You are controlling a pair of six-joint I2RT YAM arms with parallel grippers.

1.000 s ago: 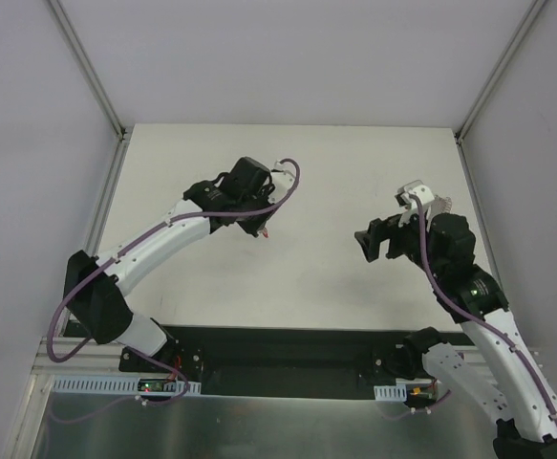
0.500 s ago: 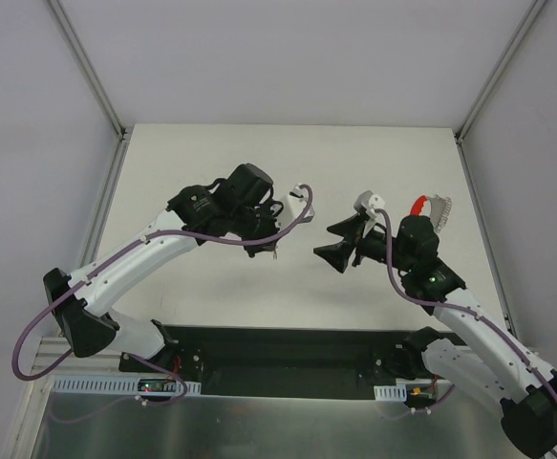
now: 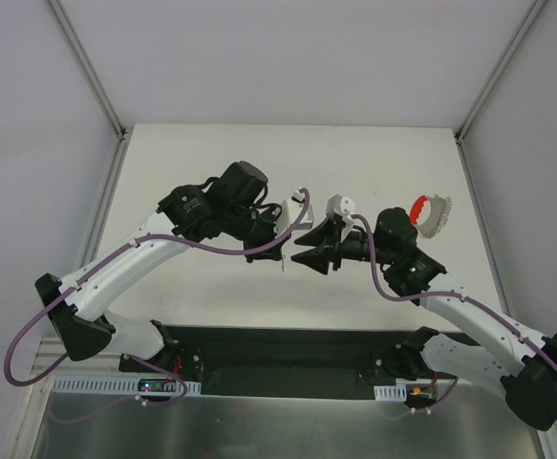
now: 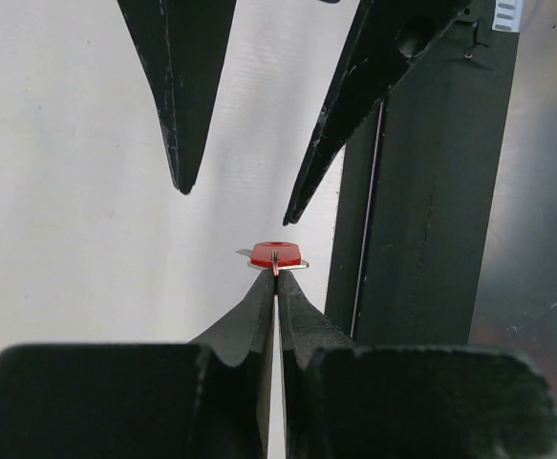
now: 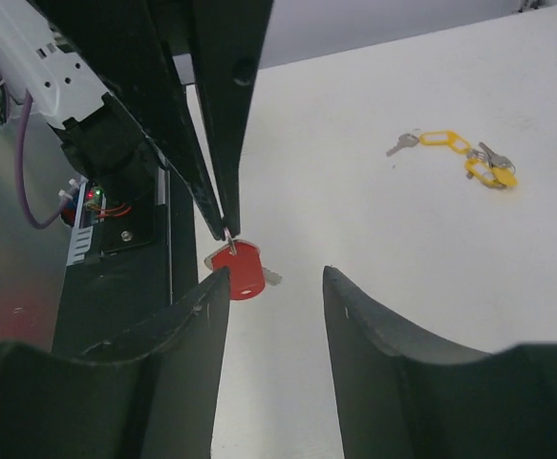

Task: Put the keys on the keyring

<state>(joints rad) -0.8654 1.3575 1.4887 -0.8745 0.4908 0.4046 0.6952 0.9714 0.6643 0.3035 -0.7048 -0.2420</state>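
A small key with a red head (image 4: 274, 253) hangs in the air from its thin metal ring, and my left gripper (image 4: 276, 273) is shut on that ring. The same key (image 5: 239, 269) shows in the right wrist view just past my right gripper's left fingertip. My right gripper (image 5: 273, 279) is open with nothing between its fingers, and it points at the left gripper (image 3: 276, 251) tip to tip above the table's middle. The keyring (image 3: 429, 212), a red crescent joined to a ribbed metal coil, lies on the table at the right, apart from both grippers.
A bunch of keys with yellow tags (image 5: 464, 158) lies on the white table (image 3: 211, 163) beyond the key. The black base rail (image 4: 421, 191) runs along the near edge. Grey walls enclose the table on three sides.
Both arms swung inward and met over the table's middle. The right gripper moved left off the keyring, uncovering it, and its jaws narrowed. The left gripper kept hold of the red key.
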